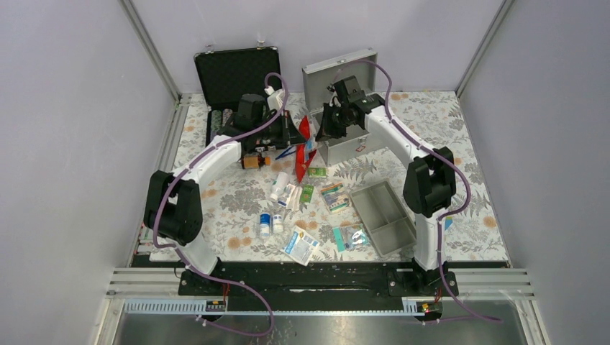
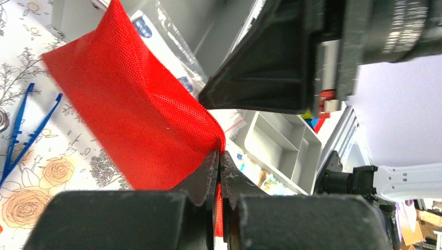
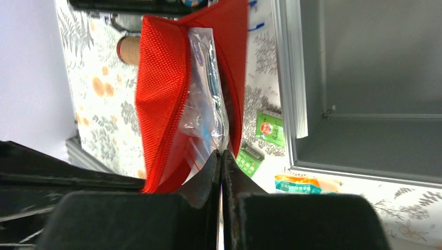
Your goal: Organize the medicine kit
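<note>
Red pouch (image 2: 130, 120), left gripper (image 2: 219, 166) clamped on its edge, just beside the open metal box (image 1: 352, 149). Right gripper (image 3: 221, 161) pinched shut on the clear packet (image 3: 206, 104) inside; best draw it out straight, slowly.

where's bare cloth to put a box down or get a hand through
Bare cloth lies right of the metal box, in the far right corner, and between the left arm and the small bottles. The middle, from the red pouch down to the grey tray, is crowded with packets.
</note>
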`<state>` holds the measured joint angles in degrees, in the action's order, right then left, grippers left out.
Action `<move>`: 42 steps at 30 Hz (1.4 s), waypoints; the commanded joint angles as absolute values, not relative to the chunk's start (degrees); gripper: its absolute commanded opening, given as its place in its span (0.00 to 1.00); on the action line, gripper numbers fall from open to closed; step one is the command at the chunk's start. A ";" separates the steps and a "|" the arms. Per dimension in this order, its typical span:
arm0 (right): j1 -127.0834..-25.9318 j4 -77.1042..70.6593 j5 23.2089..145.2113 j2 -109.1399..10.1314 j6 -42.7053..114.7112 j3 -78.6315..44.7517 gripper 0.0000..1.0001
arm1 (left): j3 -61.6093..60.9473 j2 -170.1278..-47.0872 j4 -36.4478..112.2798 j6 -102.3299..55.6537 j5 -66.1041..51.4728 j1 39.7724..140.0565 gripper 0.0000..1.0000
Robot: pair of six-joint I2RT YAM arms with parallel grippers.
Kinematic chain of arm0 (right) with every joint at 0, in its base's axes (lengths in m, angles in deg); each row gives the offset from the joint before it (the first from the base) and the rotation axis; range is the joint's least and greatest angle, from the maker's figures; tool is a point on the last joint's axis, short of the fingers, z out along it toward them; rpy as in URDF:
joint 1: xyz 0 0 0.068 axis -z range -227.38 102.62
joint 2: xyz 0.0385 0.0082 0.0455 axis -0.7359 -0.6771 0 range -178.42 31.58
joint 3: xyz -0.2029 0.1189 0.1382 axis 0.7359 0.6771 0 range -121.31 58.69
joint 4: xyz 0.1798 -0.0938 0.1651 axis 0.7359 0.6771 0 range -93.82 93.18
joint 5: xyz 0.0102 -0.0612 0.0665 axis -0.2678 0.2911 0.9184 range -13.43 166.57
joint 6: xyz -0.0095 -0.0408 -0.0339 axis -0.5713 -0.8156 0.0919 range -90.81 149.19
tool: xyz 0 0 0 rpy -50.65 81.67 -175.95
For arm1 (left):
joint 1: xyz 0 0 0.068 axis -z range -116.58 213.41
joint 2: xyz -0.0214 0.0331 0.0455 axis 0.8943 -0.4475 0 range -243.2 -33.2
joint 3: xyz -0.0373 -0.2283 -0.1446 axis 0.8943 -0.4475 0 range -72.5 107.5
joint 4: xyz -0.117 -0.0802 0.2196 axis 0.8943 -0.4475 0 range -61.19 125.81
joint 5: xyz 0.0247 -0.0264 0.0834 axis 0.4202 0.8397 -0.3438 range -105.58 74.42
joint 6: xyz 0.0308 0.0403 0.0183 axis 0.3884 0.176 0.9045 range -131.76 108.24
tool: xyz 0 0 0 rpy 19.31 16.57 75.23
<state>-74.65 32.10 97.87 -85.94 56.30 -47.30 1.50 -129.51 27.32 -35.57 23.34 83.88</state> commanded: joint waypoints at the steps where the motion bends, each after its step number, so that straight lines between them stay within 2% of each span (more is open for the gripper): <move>1: -77.51 38.05 86.50 -83.55 56.25 -52.65 0.00 | 3.73 -130.08 30.01 -37.43 19.58 84.14 0.00; 6: -79.77 40.80 79.34 -83.11 53.27 -53.49 0.00 | 3.81 -130.60 32.04 -40.57 18.37 84.16 0.00; 21: -82.41 37.41 80.18 -85.85 57.40 -54.59 0.00 | 0.73 -132.42 41.58 -50.08 13.30 85.69 0.00; 30: -82.76 36.25 78.25 -91.90 61.70 -53.92 0.00 | -0.51 -129.56 39.98 -49.17 13.12 86.35 0.00; 42: -82.89 38.26 68.31 -92.85 54.79 -54.86 0.00 | -0.78 -127.47 36.81 -45.43 13.18 85.00 0.00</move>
